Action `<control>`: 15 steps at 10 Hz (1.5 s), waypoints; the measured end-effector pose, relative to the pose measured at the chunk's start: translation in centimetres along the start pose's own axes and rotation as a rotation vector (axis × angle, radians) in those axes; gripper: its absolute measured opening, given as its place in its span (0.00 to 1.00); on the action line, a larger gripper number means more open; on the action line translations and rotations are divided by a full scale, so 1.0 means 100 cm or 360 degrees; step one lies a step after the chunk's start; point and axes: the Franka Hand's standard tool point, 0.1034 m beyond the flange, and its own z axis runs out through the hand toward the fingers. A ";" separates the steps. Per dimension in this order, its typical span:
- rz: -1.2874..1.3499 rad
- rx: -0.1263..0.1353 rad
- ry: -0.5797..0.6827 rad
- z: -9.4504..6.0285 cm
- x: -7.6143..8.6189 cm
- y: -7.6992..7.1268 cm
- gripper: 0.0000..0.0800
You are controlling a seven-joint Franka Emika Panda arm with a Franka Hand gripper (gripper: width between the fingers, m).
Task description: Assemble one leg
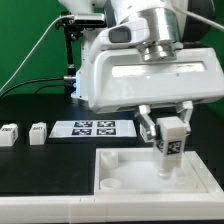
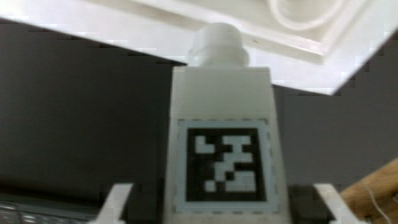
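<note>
Right now my pincer (image 1: pixel 167 127) is clamped on the leg (image 1: pixel 170 158), one finger on either side, with its marker tag (image 2: pixel 224 162) facing my wrist camera. The leg stands upright, its pegged end pointing down at the white panel (image 1: pixel 120 172) just below me. Farther off lie the marker board (image 1: pixel 95 128) and two small white blocks (image 1: pixel 38 131).

Both pictures are low in resolution and soft. In the exterior view, bright even light from above glares on the glossy white arm housing (image 1: pixel 150 75); the black worktop (image 1: pixel 30 165) reads dark. In the wrist view the small white plastic square-section leg (image 2: pixel 226 120) is blurred, and the large white recessed panel (image 2: pixel 267 40) behind it is washed out.
</note>
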 end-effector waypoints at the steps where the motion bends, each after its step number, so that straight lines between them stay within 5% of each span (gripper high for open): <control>1: 0.0060 0.0021 -0.0016 0.001 -0.007 -0.007 0.37; 5: 0.0100 0.0059 0.0038 0.004 -0.003 -0.034 0.37; 10: 0.0107 0.0042 0.0075 0.008 -0.007 -0.031 0.37; 15: 0.0076 0.0060 0.0141 0.012 -0.002 -0.053 0.37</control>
